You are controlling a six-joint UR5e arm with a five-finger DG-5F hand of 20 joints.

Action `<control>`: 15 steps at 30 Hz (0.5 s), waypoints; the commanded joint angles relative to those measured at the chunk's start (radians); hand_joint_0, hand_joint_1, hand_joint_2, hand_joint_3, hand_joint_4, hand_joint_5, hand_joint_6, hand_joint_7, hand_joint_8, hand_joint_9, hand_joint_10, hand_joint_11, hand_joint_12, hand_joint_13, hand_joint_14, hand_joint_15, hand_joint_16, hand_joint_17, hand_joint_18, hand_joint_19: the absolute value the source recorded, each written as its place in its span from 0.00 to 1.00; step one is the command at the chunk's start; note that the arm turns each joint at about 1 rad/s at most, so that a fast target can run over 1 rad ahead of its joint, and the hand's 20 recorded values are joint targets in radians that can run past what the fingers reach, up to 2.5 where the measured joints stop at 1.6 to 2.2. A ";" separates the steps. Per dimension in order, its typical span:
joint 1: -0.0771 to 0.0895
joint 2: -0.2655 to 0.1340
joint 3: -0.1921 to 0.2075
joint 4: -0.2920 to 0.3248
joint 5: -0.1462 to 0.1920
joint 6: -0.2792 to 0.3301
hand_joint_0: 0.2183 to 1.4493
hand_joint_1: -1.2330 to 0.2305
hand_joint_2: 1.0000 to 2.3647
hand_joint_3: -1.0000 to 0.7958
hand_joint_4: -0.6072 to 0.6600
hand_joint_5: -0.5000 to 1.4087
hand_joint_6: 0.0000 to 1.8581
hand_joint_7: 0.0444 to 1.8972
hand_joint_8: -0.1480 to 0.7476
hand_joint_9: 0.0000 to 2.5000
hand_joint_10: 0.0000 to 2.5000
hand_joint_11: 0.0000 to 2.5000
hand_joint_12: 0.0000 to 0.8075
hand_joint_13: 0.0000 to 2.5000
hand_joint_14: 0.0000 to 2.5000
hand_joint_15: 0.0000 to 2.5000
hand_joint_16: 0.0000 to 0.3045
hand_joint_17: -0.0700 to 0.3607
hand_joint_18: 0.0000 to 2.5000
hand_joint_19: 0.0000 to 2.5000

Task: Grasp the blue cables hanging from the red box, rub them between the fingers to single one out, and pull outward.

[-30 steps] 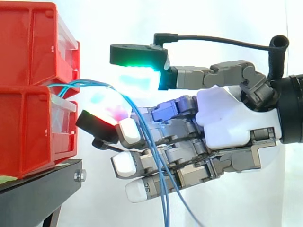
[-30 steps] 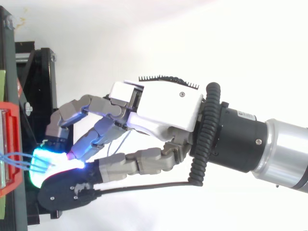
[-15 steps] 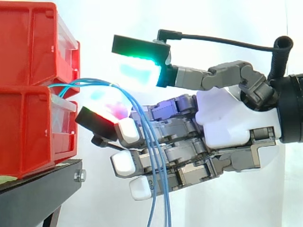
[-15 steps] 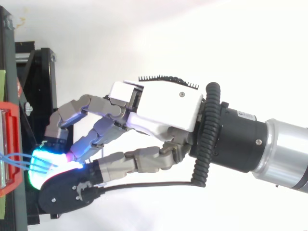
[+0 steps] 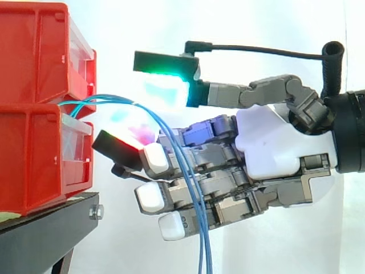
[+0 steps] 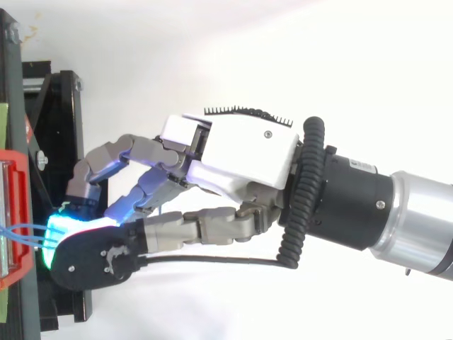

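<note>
I see the blue cables as a small bundle of thin, light-blue strands. They come out of the slot between the upper red box and the lower red box on the left and arch to the right. From there they drop in a loose curve across the near side of the hand and run off the bottom edge of the side view. The strands lie close together at the boxes and fan slightly apart as they fall. From above, I see them leave the red rim at the left edge and vanish under the green glow.

The hand is partly closed on the cables, with its fingers loosely bent. The thumb pad, glowing green and cyan, sits above the arch of the cables. The red-glowing fingertip is below it. The cables pass between the two. Whether their top touches the lower edge of the thumb pad, I cannot tell for sure. The other fingertips glow white, lower down, on the far side of the hanging strands. In the top view the hand reaches in from the right towards the boxes.

The boxes are stacked on a black stand with a bolt at its right corner. A white curtain backs everything.
</note>
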 commanded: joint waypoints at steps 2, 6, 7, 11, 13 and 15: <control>-0.001 0.000 0.000 0.002 0.000 -0.001 0.33 0.35 0.01 0.40 0.49 0.17 0.49 0.46 0.42 0.41 0.01 0.31 0.37 0.34 0.01 0.25 0.13 0.37 0.27 0.23; -0.001 0.000 0.000 0.002 0.002 -0.001 0.37 0.29 0.01 0.38 0.44 0.16 0.49 0.48 0.41 0.40 0.01 0.30 0.37 0.35 0.01 0.25 0.13 0.37 0.27 0.22; -0.001 0.000 0.000 0.002 0.002 -0.002 0.38 0.28 0.01 0.37 0.43 0.16 0.50 0.48 0.40 0.40 0.01 0.30 0.37 0.35 0.01 0.25 0.13 0.37 0.28 0.22; -0.001 0.000 0.000 0.000 0.000 -0.005 0.43 0.26 0.00 0.28 0.40 0.16 0.50 0.47 0.38 0.40 0.01 0.30 0.36 0.35 0.01 0.25 0.13 0.36 0.29 0.22; -0.001 0.000 0.000 -0.003 0.000 -0.005 0.44 0.26 0.00 0.28 0.37 0.16 0.50 0.48 0.38 0.40 0.01 0.30 0.35 0.35 0.01 0.24 0.12 0.36 0.29 0.22; -0.001 0.000 -0.002 -0.003 0.000 -0.005 0.46 0.27 0.00 0.28 0.36 0.16 0.50 0.47 0.37 0.40 0.01 0.30 0.35 0.35 0.01 0.24 0.12 0.36 0.30 0.22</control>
